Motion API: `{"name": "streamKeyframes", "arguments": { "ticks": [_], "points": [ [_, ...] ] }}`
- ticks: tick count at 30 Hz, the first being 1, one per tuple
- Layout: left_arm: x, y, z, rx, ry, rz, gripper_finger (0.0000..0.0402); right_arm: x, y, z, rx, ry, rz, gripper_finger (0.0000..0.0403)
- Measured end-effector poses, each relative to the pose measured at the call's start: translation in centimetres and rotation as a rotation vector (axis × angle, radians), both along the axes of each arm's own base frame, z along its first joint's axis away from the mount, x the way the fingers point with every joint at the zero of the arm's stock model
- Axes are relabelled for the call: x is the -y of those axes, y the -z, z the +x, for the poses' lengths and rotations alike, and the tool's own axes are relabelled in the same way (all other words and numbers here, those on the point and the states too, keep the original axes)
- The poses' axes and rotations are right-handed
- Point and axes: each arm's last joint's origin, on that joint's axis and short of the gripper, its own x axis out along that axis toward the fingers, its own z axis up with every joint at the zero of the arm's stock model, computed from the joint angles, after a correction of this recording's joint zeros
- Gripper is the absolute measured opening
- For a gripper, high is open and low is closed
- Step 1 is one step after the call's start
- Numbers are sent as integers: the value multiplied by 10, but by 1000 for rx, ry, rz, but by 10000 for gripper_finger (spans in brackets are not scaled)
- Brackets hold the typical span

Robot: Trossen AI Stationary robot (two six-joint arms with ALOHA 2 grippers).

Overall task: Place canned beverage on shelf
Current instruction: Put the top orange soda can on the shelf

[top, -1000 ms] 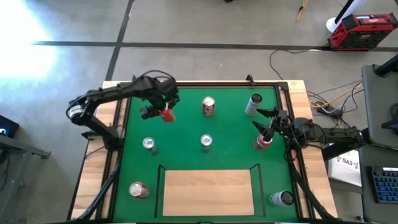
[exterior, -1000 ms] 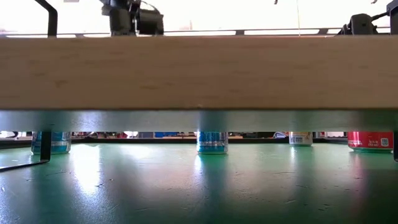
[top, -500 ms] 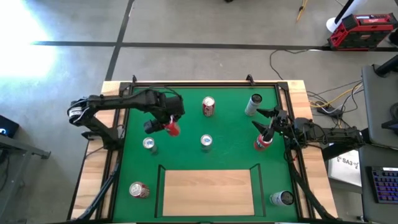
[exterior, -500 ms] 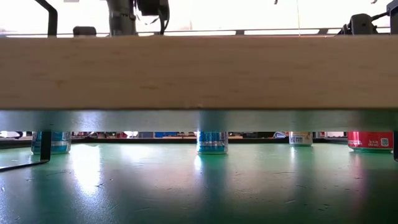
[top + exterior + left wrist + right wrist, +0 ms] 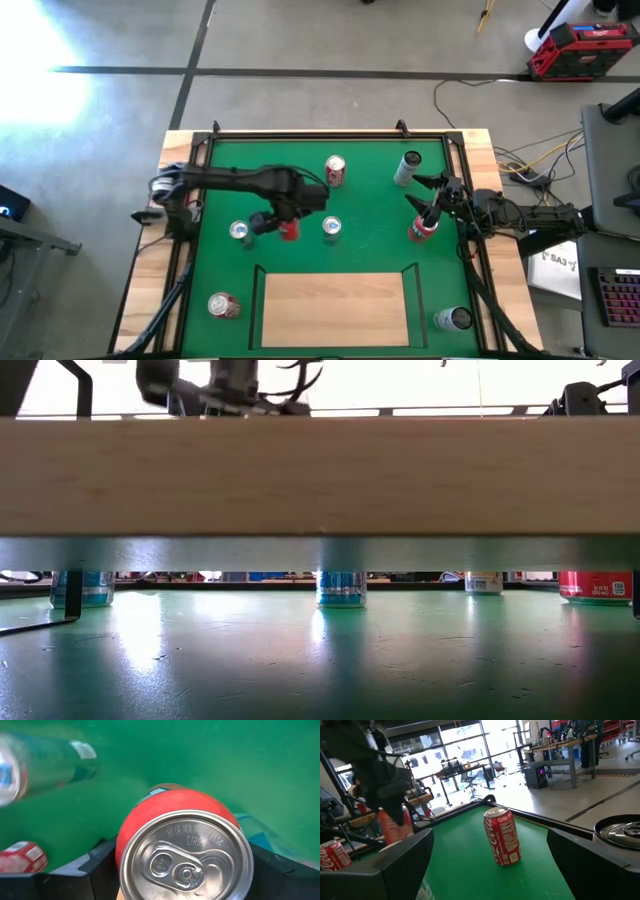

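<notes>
mat (image 5: 370, 215): we see plain deep green, glossy in the low view.
held can (image 5: 289, 230): we see a red body; the left wrist view shows a silver lid.
shelf (image 5: 335, 310): we see pale wood grain, with a thin black rail.
far can (image 5: 335, 171): red with white script and a silver top.
middle can (image 5: 331, 229): blue base in the low view, silver top.
right can (image 5: 422, 229): red.
corner can (image 5: 223, 305): red and white.
arms (image 5: 230, 180): we see both dark, near black.
table frame (image 5: 152, 280): pale wood strips.
</notes>
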Motion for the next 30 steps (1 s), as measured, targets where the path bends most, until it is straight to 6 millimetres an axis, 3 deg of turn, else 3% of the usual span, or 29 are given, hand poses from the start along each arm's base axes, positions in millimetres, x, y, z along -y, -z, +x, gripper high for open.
{"name": "streamKeyframes", "arguments": {
  "ticks": [7, 30],
  "points": [
    [44, 0, 30, -7, -36, 72, 287, 0, 0, 0, 0, 0, 0, 381],
    [144, 2, 20, -11, -365, -140, 288, 0, 0, 0, 0, 0, 0, 381]
  ]
}}
